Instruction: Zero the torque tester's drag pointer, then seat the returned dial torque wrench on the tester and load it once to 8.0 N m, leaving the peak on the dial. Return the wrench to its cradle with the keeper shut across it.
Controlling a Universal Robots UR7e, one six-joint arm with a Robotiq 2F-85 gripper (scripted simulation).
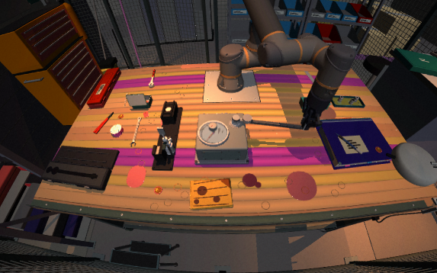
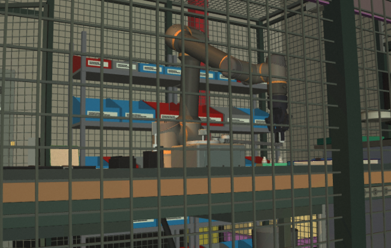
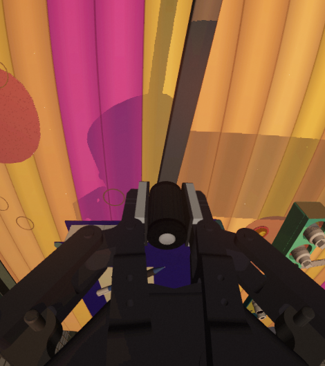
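The far end of the dial torque wrench (image 1: 273, 123) is out of the wrist camera's sight; only its dark handle (image 3: 167, 214) and beam show there. The wrench's head sits on the top of the grey torque tester (image 1: 221, 138), at the far right corner. Its beam reaches rightward to my gripper. My gripper (image 3: 167, 210) has its two finger pads clamped on the sides of the ribbed handle. The gripper (image 1: 306, 122) stands at the left edge of a blue mat. The tester's round dial (image 1: 212, 132) faces up. The dark cradle (image 1: 167, 135) stands left of the tester, with no wrench in it.
The blue mat (image 1: 355, 142) with small tools lies right of the gripper. A green fixture (image 1: 348, 101) with two studs stands behind it. A grey round lamp head (image 1: 415, 164) overhangs the bench's right edge. Spanners, a screwdriver and a black case lie to the left.
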